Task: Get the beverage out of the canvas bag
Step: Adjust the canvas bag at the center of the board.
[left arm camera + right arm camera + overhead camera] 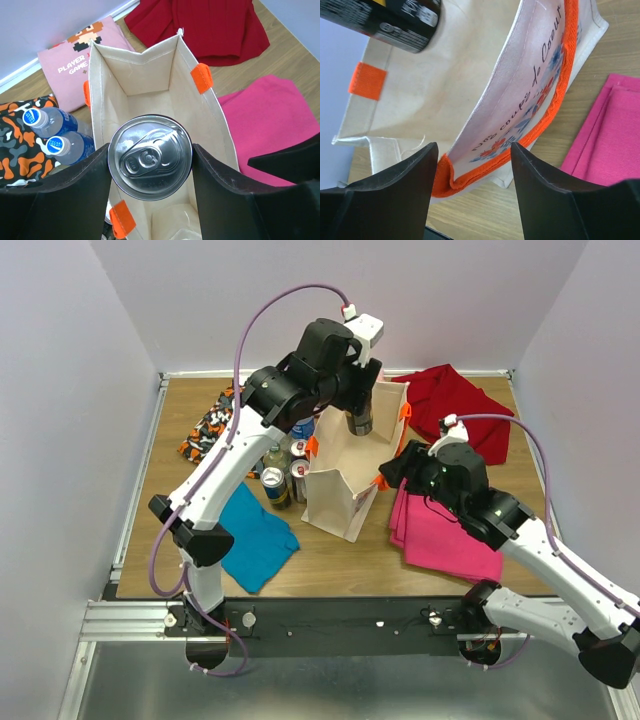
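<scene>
The beverage, a dark can with a silver pull-tab top, hangs over the mouth of the canvas bag. My left gripper is shut on the can, one finger on each side. From above, the can sits over the open mouth of the beige bag. My right gripper is at the bag's right side. Its jaws stand open around the bag's orange handle and printed side panel. The can's lower end shows at the upper left of the right wrist view.
Bottles and cans stand just left of the bag, two of them with blue caps. Cloths lie around it: blue, pink, red, orange-patterned. A pink printed shirt lies by the back wall.
</scene>
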Tool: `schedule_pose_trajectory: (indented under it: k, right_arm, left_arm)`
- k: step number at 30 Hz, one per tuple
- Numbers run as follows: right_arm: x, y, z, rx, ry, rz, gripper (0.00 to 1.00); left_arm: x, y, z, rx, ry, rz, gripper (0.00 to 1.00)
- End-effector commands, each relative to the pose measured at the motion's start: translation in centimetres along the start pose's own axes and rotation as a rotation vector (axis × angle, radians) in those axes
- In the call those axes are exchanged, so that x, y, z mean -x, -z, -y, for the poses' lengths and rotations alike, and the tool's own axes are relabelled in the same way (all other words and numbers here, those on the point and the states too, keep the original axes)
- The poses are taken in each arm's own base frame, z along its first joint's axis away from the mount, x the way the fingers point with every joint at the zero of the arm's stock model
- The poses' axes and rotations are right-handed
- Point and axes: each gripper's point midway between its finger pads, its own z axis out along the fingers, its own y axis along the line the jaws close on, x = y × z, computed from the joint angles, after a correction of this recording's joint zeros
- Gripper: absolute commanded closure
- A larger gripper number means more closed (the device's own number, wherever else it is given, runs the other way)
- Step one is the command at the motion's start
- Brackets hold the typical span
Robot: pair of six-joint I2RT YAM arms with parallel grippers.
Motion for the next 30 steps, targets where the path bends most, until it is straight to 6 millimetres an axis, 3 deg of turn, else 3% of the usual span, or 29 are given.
schedule_pose_trajectory:
  k: [1, 4, 13, 22, 30]
  right_arm:
    - [0.1, -0.6, -0.9, 0.032, 0.013, -0.008, 0.46]
    - [0.3, -0.7, -0.9, 0.03, 0.016, -0.006, 0.71]
    - [1.8, -0.5, 1.0, -0.103, 0.087, 0.026, 0.87]
    - [4.2, -0.8, 2.4, -0.238, 0.162, 0.071, 0.88]
    - [5.1, 0.5, 4.4, -0.33, 0.159, 0.118, 0.89]
  left_arm:
    - [4.4, 4.7, -0.1, -0.002, 0.02, 0.16, 1.0]
    - [4.4, 5.1, -0.3, 0.004, 0.021, 0.16, 1.0]
    - [4.9, 7.1, -0.5, 0.006, 0.015, 0.183, 1.0]
    - [4.8, 8.3, -0.8, 0.017, 0.011, 0.186, 1.0]
    - [4.5, 9.0, -1.1, 0.028, 0.005, 0.18, 1.0]
